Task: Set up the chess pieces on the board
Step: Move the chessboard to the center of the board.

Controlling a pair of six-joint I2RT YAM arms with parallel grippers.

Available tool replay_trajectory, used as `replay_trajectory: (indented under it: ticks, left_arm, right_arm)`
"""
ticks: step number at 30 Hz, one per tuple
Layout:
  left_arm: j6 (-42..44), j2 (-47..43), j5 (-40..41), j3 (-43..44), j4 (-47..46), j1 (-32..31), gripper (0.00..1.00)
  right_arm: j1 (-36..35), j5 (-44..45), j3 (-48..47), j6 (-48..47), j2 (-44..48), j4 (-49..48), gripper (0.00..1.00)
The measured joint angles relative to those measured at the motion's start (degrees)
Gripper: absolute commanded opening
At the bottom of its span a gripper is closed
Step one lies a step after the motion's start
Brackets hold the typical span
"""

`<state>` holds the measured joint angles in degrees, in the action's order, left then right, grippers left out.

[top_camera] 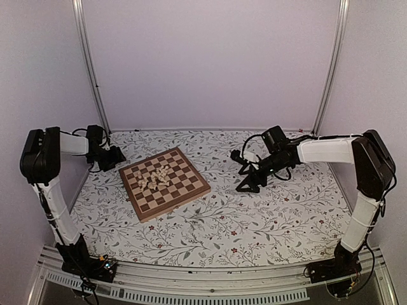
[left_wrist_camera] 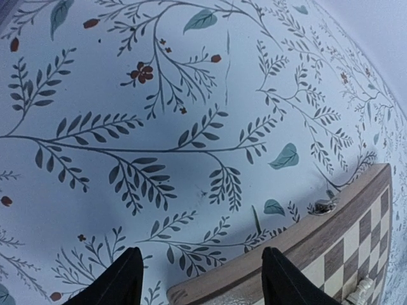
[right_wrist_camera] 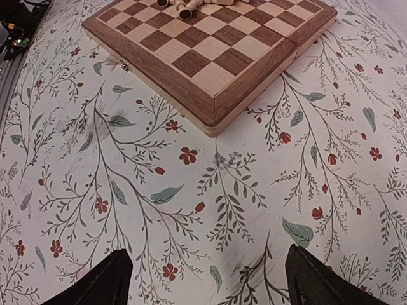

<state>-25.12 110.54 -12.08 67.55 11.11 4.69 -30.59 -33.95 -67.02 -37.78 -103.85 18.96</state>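
Note:
The board (top_camera: 184, 190) lies angled on the floral cloth, left of centre. The chess pieces (top_camera: 156, 178), small and cream, sit in a loose jumble on its middle squares. My left gripper (top_camera: 117, 157) hangs low just off the board's far-left corner. In the left wrist view its jaws (left_wrist_camera: 202, 283) stand open over the cloth, with the board's corner (left_wrist_camera: 343, 235) between the fingers and one piece (left_wrist_camera: 362, 293) at the frame's edge. My right gripper (top_camera: 241, 171) is to the right of the board, open (right_wrist_camera: 206, 279) over bare cloth. The board (right_wrist_camera: 210, 51) and some pieces (right_wrist_camera: 184, 7) lie ahead of it.
A small metal clasp (left_wrist_camera: 322, 206) sticks out of the board's side edge. The floral tablecloth (top_camera: 254, 216) covers the table. White walls and two slanted metal posts (top_camera: 89, 63) close in the back. Cables and a lit circuit board (right_wrist_camera: 16, 28) lie at the table's near edge.

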Motion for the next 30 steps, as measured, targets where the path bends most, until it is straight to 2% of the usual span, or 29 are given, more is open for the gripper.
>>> replay_trajectory:
  ticks: [6, 16, 30]
  left_arm:
    - [-0.2, 1.7, -4.0, 0.0, -0.1, -0.5, 0.63]
    - [0.0, 3.2, -5.1, 0.9, -0.5, -3.9, 0.62]
    - [-0.5, 5.1, -6.8, 2.3, -2.4, -11.4, 0.61]
  right_arm:
    - [-1.4, 0.3, -2.2, -0.7, -2.8, 1.3, 0.85]
    - [-1.8, 0.4, -2.2, -0.8, -3.5, 2.9, 0.84]
    - [-1.8, 1.7, -0.3, -3.2, -4.0, 3.4, 0.83]
